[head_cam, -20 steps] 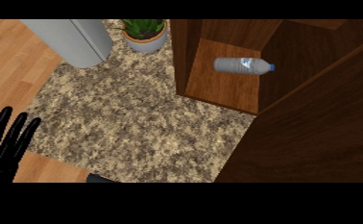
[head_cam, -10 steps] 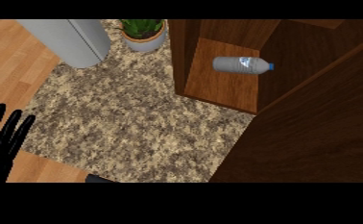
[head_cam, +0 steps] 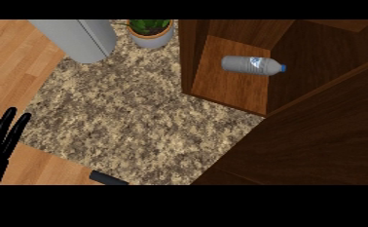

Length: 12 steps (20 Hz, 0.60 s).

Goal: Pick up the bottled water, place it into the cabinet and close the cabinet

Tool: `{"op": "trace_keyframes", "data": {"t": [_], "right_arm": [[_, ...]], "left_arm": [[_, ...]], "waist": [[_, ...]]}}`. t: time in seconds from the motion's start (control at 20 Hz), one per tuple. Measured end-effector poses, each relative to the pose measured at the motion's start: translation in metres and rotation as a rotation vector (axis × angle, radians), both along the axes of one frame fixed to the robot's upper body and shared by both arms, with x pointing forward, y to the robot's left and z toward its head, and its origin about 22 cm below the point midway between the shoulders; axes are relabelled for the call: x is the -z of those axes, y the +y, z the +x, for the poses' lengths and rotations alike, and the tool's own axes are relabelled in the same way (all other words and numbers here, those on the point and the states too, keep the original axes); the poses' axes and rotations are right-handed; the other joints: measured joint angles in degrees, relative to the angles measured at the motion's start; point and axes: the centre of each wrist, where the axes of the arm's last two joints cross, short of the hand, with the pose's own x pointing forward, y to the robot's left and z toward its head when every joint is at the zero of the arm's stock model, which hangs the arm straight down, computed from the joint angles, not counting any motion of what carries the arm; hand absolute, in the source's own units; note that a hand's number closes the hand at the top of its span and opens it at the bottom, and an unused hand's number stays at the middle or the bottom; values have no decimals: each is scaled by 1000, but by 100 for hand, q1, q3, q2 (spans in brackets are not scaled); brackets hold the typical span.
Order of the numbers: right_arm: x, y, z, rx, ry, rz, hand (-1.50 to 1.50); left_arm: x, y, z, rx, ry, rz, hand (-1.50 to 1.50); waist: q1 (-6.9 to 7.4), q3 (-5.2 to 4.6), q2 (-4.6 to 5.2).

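The bottled water (head_cam: 250,65), clear with a blue cap, lies on its side on the shelf of the wooden cabinet (head_cam: 223,82) at the upper right, cap pointing right. The cabinet door (head_cam: 302,138) stands open, filling the lower right of the head view. My left hand (head_cam: 10,134) shows only as straight black fingers at the left edge, far from the bottle and holding nothing. My right hand is out of sight.
A potted green plant (head_cam: 150,30) and a grey metal appliance (head_cam: 78,38) stand at the back of the speckled stone counter (head_cam: 137,119). A small dark shape (head_cam: 108,178) sits at the counter's near edge. Wood floor shows on the left.
My left hand has slid further left, so less of it shows at the edge. The bottle has not moved, but the cabinet door has swung further towards closed.
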Motion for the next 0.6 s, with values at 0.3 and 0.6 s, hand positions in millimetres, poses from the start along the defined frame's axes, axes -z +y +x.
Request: {"op": "trace_keyframes", "data": {"t": [0.3,0.6], "right_arm": [[8,9,12,10,85,33,150],[2,19,42,54,39,-62,150]], "left_arm": [[0,3,1,0,0,-3,-150],[1,7,2,-6,10,2,-150]], "waist": [[-28,18,15],[-93,25,-67]]}}
